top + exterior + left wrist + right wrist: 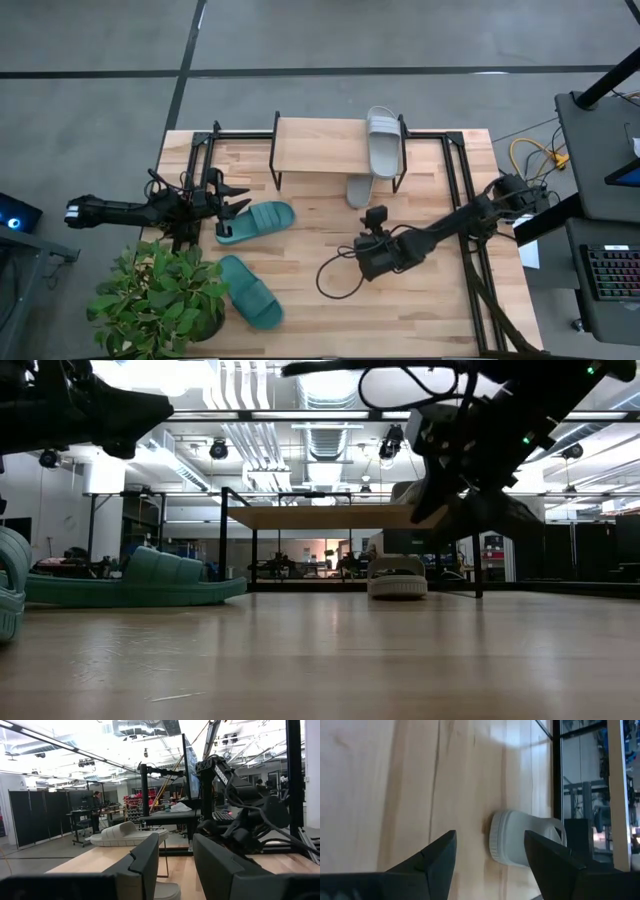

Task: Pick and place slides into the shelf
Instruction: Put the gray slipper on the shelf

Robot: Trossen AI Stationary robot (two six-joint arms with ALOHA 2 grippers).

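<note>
Light grey rubber slide (382, 140) lies on the shelf's (320, 146) right end; second grey slide (522, 839) under that end. Two teal slides (255, 221) near the table's left edge. Left gripper (228, 207), fingers apart, hovers beside one. Right gripper (372, 222), fingers wide and empty, faces the under-shelf slide, probably clearing away.

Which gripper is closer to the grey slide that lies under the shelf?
The right. The right gripper hovers open just in front of the grey slide under the shelf. The left gripper is far off to the side, next to a teal slide.
</note>
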